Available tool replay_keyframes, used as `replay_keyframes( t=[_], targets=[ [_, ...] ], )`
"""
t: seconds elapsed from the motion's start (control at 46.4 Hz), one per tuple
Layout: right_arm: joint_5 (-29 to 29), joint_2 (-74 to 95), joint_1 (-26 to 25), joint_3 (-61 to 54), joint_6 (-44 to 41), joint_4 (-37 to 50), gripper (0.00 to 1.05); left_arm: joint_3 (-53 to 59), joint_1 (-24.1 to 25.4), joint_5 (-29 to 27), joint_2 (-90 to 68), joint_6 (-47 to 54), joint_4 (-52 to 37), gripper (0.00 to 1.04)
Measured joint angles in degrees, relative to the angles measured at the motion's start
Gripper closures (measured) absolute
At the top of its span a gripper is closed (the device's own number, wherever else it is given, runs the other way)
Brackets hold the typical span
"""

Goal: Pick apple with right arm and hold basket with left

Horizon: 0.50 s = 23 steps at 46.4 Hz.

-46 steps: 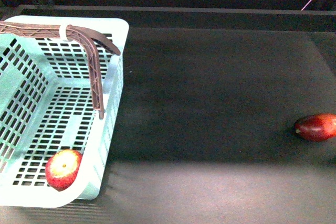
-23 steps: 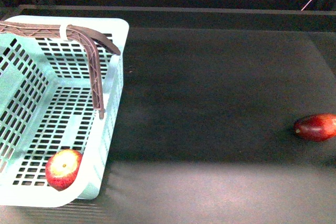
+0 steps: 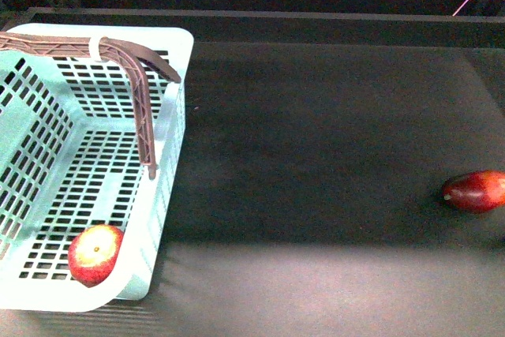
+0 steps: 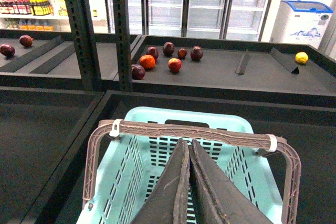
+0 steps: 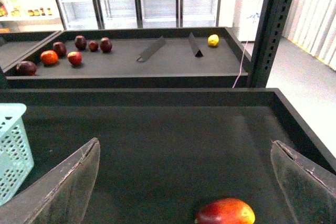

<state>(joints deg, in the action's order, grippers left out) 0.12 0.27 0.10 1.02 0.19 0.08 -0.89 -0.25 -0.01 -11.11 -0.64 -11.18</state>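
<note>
The apple (image 3: 96, 254), red with a yellow patch, lies on the floor of the basket (image 3: 175, 100) in its near right corner, at the left of the front view. No gripper shows in that view. In the left wrist view my left gripper (image 4: 189, 141) is shut with nothing between its fingers, its tip just short of the basket's (image 4: 239, 127) brown handle (image 4: 220, 136) and above the basket's opening. My right gripper (image 5: 185, 144) stands wide open over the dark shelf, away from the basket (image 5: 11, 148); the apple is out of its view.
An elongated dark red fruit (image 3: 476, 191) lies at the right edge of the shelf and below the right gripper's open fingers (image 5: 226, 212). A raised rim (image 3: 316, 25) bounds the shelf at the back. Beyond it lie several fruits (image 4: 168, 59). Metal uprights (image 4: 84, 30) stand behind the basket.
</note>
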Motion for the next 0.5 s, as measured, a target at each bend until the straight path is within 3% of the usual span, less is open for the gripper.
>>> replay_keyframes(
  t=[0.086,0.173,0.496],
  targets=[
    [0.0,0.0,0.0,0.0,-0.02,0.0,0.09,0.0,0.0,-0.02,1.64,0.0,1.68,1.01],
    [0.02,0.0,0.0,0.0,0.0,0.0,0.09,-0.02,0.02,0.0,8.85,0.02,10.36,1.01],
    [0.0,0.0,0.0,0.0,0.0,0.0,0.09,-0.02,0.02,-0.02,10.75,0.02,11.1,1.01]
  ],
)
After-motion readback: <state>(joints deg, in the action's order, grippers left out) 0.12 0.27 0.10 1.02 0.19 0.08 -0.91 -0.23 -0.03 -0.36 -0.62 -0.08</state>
